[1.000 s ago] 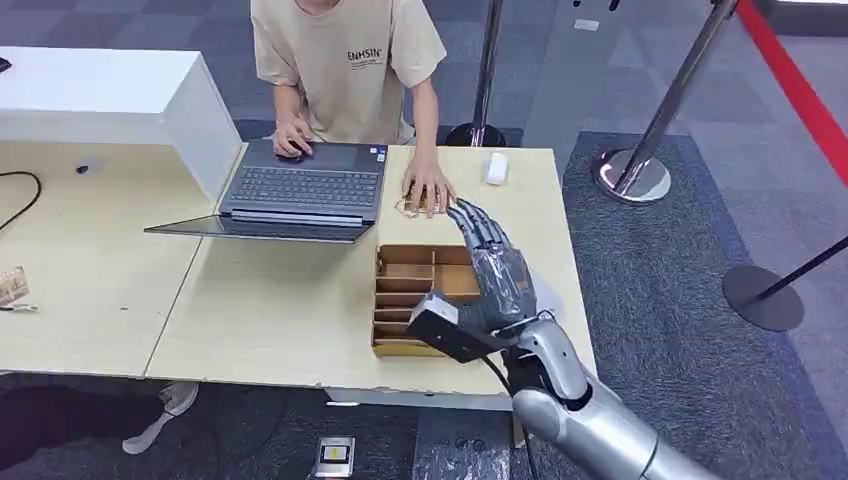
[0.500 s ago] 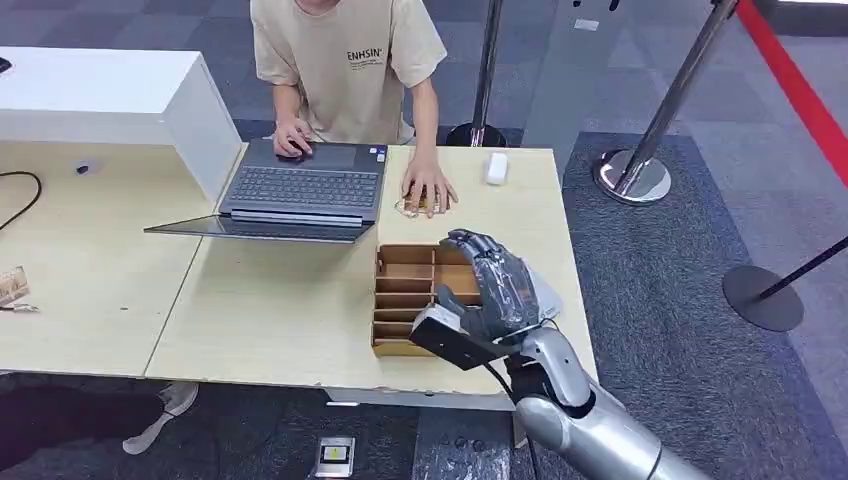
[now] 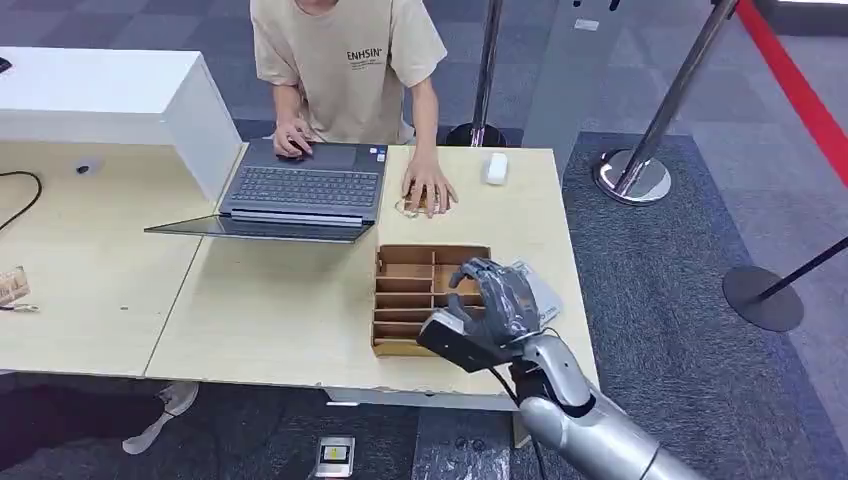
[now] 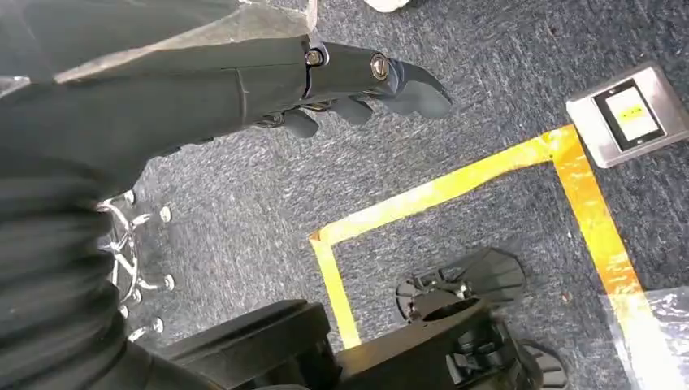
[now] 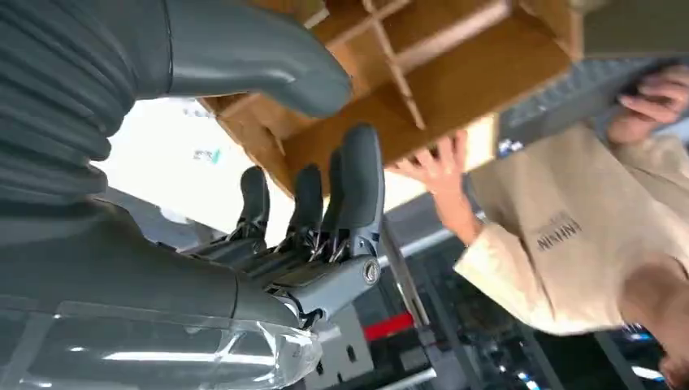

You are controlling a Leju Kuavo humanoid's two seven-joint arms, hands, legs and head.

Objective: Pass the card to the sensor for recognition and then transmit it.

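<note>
In the head view the right hand (image 3: pixel 497 300) has come down and back from where it reached a second ago, when its fingers stretched toward the person's hand (image 3: pixel 428 188) at the far edge of the table (image 3: pixel 290 310); it now hangs over the right-hand compartments of the wooden divided tray (image 3: pixel 405 300) with its fingers curling in. The card, I judge, is the white printed thing just right of the tray, beside the robot's hand. A laptop (image 3: pixel 300 192) sits to the left of it and a small white device (image 3: pixel 495 167), perhaps the sensor, beyond it. The left wrist view shows the left hand (image 4: pixel 357 85) hanging over grey carpet and yellow floor tape (image 4: pixel 455 191), fingers open with nothing held. The right wrist view shows the right hand's fingers (image 5: pixel 357 187) partly bent and apart, with nothing between them, the tray just beyond. The pull-back suggests the reach is aimed at the tray and no card is yet in hand.
</note>
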